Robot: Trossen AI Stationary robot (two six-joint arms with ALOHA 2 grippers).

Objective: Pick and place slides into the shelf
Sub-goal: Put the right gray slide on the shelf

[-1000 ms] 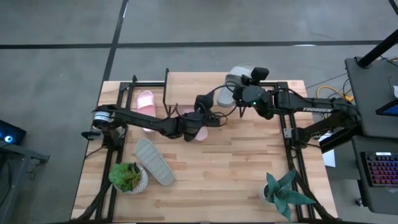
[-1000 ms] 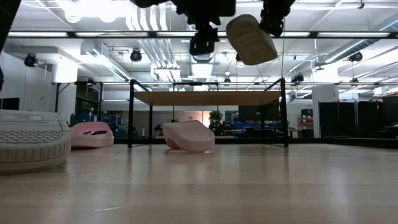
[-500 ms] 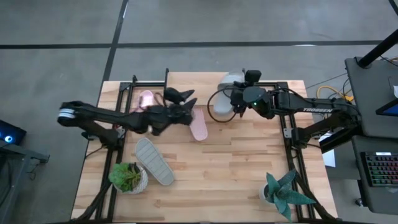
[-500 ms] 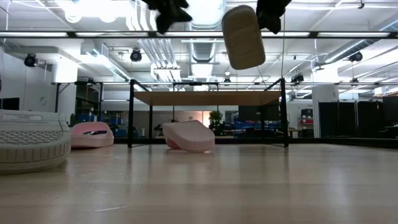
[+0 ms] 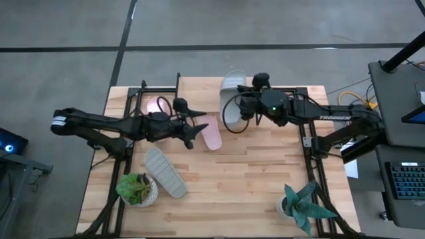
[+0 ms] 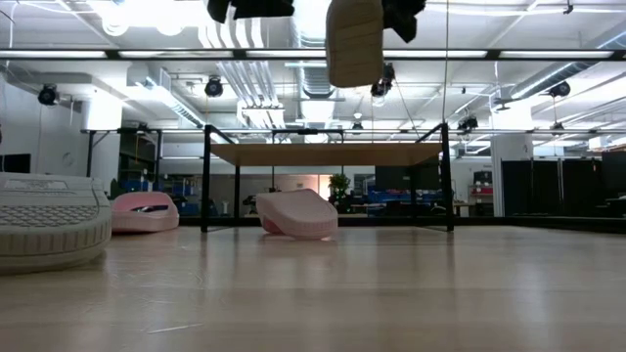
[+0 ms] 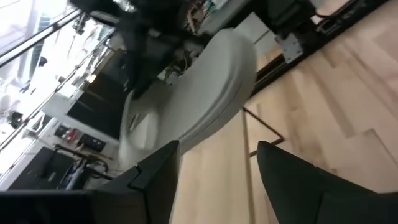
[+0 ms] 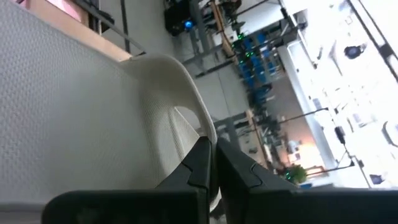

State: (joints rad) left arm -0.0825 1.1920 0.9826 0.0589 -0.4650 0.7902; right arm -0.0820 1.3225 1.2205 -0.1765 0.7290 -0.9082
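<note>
My right gripper (image 5: pixel 248 106) is shut on a light grey slide (image 5: pixel 232 99), held high above the shelf (image 6: pixel 328 154); the low view shows that slide (image 6: pixel 354 41) hanging over the plank top. My left gripper (image 5: pixel 188 122) is open and in the air left of the held slide, touching nothing; its wrist view looks at that slide (image 7: pixel 205 106). One pink slide (image 5: pixel 212 137) lies sole up on the table in front of the shelf. The other pink slide (image 5: pixel 156 106) sits at the shelf's left end. A second grey slide (image 5: pixel 165 172) lies sole up near the left front. My right gripper pinches the grey slide between its two fingers at the sole's side edge beside the strap (image 8: pixel 185 146). The fingers reach in from the table's right, across the slide's length. The slide is lifted clear and held roughly level, its long axis pointing front to back.
A small potted plant (image 5: pixel 137 189) stands at the table's near left and a spiky one (image 5: pixel 302 206) at its near right. The shelf's black legs (image 6: pixel 205 181) stand along the far side. Bare wood lies in the table's middle front.
My right gripper has carried the grey slide toward the table's left, and the slide has turned to point front to back. My left arm has drawn back from over the pink slide toward the table's left edge. Both pink slides have stayed in place.
</note>
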